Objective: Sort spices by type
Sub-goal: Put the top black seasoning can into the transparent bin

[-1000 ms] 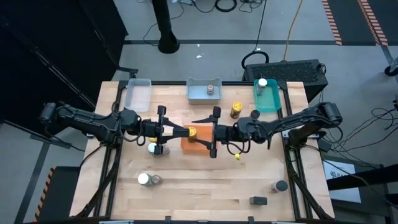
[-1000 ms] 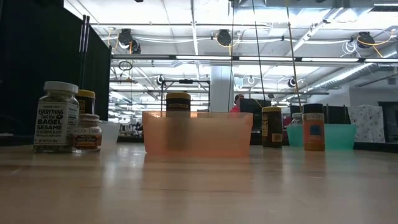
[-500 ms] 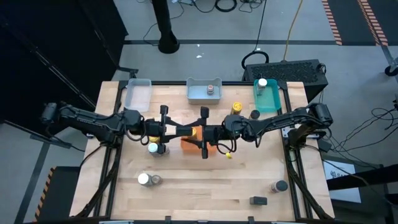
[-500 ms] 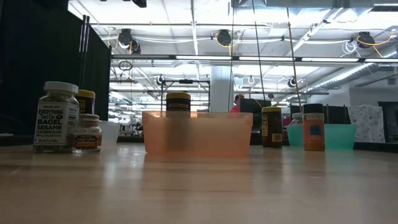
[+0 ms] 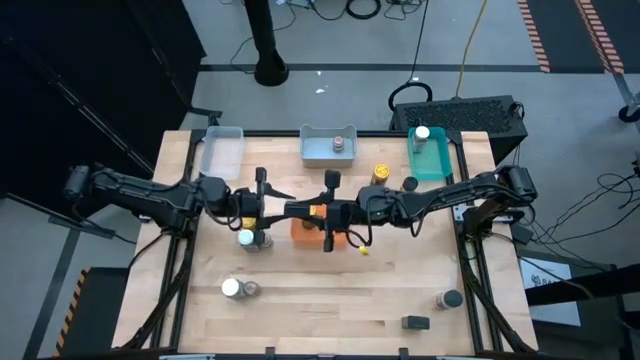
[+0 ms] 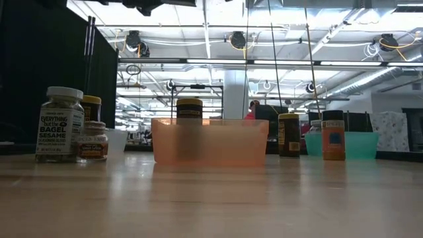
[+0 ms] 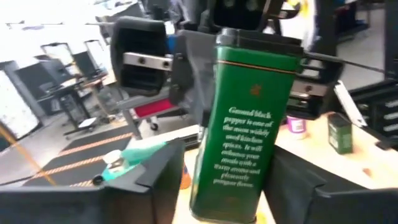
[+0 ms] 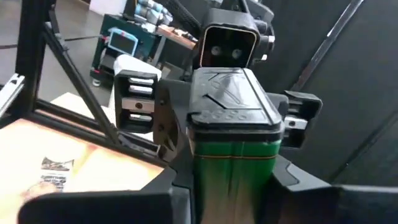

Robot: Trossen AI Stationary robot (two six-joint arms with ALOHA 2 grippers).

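Seen from above: three trays [image 5: 336, 149] in a row along the tabletop's [image 5: 330, 300] upper edge, a fourth tray [image 5: 304, 230] at centre. Left gripper [image 5: 300, 211] and right gripper [image 5: 318, 212] met just above that centre tray. Two jars [image 5: 238, 288] sat lower left, one jar [image 5: 447, 298] lower right.

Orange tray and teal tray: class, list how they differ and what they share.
The orange tray sits mid-table; the teal tray stands at the table's far right corner. The orange tray holds a yellow-lidded jar; the teal tray holds a white-lidded jar. Both are open rectangular trays with one jar showing inside.
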